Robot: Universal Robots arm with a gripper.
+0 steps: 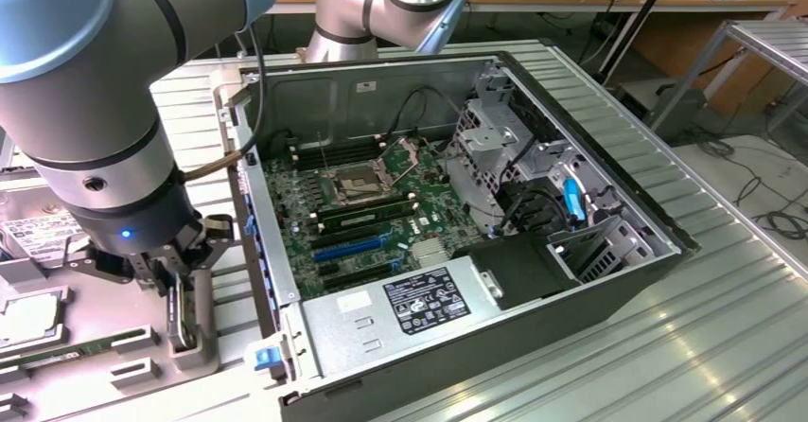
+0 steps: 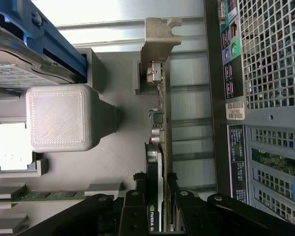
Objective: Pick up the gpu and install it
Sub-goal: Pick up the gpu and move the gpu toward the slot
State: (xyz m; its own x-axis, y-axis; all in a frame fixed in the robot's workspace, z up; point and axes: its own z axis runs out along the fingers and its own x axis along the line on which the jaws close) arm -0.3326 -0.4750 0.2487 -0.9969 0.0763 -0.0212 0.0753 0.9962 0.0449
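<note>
Presently, black gripper, jaws clamped on the thin green-and-black gpu card with silver bracket, standing edgewise in the grey tray beside the open computer case. Risk: end-biased grip may tilt it, snagging the tray.

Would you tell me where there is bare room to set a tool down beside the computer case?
The ribbed table on the exterior view's right of the case is bare. The grey tray is crowded, with the gripper closed on the gpu.
</note>
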